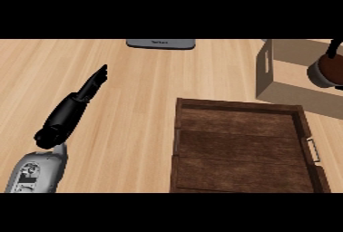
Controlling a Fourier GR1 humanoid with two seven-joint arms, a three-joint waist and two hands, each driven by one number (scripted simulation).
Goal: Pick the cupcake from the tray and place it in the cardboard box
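Left hand (80, 97) rests open beside tray (241, 108); cupcake (328, 70), seemingly grasped, hangs over cardboard box (285, 86).

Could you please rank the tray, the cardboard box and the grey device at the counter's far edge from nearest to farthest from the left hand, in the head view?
From the left hand, open at the view's left:
1. Grey device, ahead at the far edge, and tray, to its right; too close to call.
2. Cardboard box, far right, farthest.
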